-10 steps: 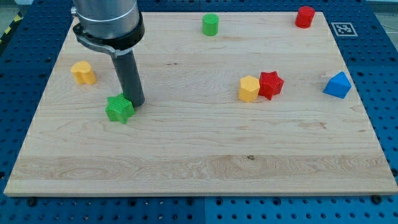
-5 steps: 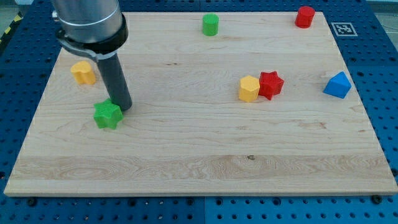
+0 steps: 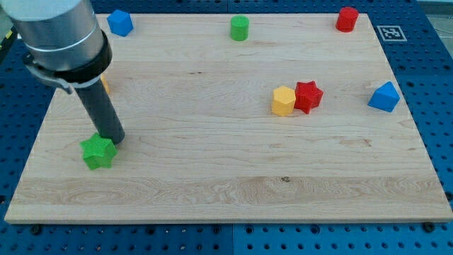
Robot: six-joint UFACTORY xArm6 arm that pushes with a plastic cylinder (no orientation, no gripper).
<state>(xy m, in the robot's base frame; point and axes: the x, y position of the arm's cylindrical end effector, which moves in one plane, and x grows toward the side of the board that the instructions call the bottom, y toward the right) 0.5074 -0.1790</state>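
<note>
My tip [image 3: 113, 138] presses against the green star block's [image 3: 97, 151] upper-right edge on the counter [image 3: 212, 177]; no claw exists, only this rod.

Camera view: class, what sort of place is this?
Probably a robotics lab bench: a wooden board on a blue perforated table, small coloured blocks, and my tip touching a green star block.

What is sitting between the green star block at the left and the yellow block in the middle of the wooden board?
Only my tip, touching the green star block on its right. From there to the yellow block, the camera view shows just wooden board.
</note>
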